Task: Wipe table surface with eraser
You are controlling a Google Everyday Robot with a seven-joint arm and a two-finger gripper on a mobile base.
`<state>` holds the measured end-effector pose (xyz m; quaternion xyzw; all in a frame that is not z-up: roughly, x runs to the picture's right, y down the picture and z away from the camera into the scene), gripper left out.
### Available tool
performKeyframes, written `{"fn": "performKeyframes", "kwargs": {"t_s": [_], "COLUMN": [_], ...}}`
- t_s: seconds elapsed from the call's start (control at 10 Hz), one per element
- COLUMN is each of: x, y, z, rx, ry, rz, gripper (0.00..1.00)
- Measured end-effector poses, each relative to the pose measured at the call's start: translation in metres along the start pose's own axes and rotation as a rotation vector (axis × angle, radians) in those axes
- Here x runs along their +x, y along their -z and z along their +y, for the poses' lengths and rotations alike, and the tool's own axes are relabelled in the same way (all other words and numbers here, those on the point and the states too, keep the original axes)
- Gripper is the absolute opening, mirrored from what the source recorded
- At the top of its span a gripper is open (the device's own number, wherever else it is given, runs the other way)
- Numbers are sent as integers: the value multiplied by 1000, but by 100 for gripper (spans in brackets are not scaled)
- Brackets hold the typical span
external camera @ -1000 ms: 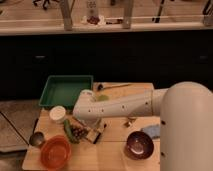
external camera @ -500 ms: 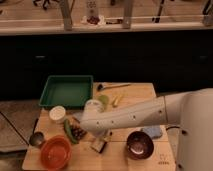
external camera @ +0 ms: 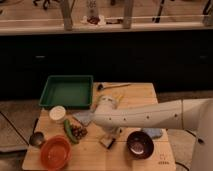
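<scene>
The table surface is a light wooden top with a small dark logo mark near the front right corner. My white arm reaches in from the right across the middle of the table. My gripper points down near the front centre. It is shut on the eraser, a small dark block with a lighter top, which rests on the wood between the cucumber and grapes and the dark bowl.
A green tray is at back left and a ladle at the back. A white cup, blue-grey cloth, cucumber, grapes, metal bowl and orange bowl crowd the left. A dark bowl and blue pad sit front right.
The gripper and the eraser have slid to the right along the front of the table, away from the cucumber and grapes and toward the dark bowl.
</scene>
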<state>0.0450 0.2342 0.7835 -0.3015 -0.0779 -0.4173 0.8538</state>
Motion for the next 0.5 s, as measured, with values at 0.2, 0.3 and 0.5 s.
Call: {"fn": "performKeyframes", "kwargs": {"t_s": [0.2,0.3,0.5], "x": [22,30,33], "y": [1,1,-2], "z": [-14,-20,-41], "rx": [2,0,-5], "ry": [-22,-27,-3], "rz": [6,6,1], "gripper": [4,4,4]}}
